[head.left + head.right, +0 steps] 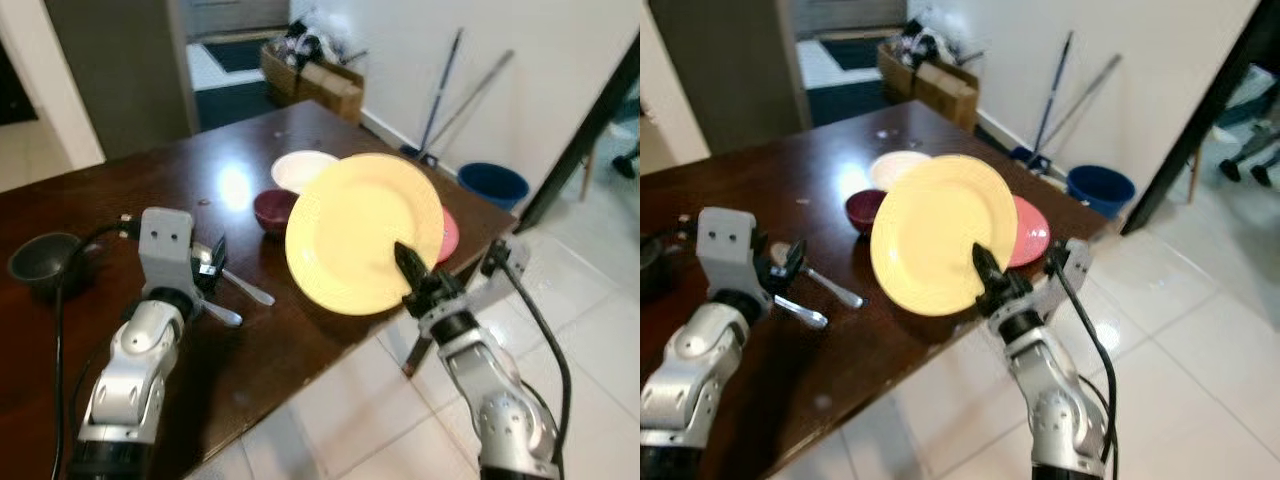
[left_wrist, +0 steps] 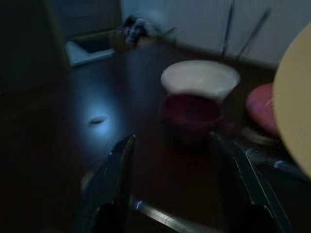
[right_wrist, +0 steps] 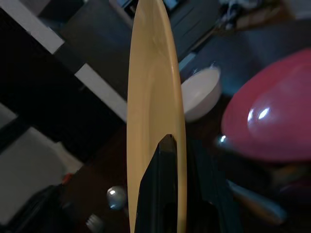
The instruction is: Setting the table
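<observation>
1. Right gripper [image 1: 408, 262] clamped on the near rim of a yellow plate [image 1: 362, 230], one finger on each face.
2. Plate held tilted up in the air above the right edge of the dark wooden table [image 1: 120, 195].
3. Pink plate [image 1: 1032, 232] flat on the table behind it; maroon bowl [image 1: 274, 209] and white bowl [image 1: 300, 168] to the left and farther away.
4. Left gripper [image 2: 180, 194] spread apart, holding nothing, above two spoons [image 1: 235, 292].
5. Dark bowl [image 1: 42, 262] at far left.

Right tool [image 1: 404, 262] clamped, left tool [image 1: 212, 262] agape.
</observation>
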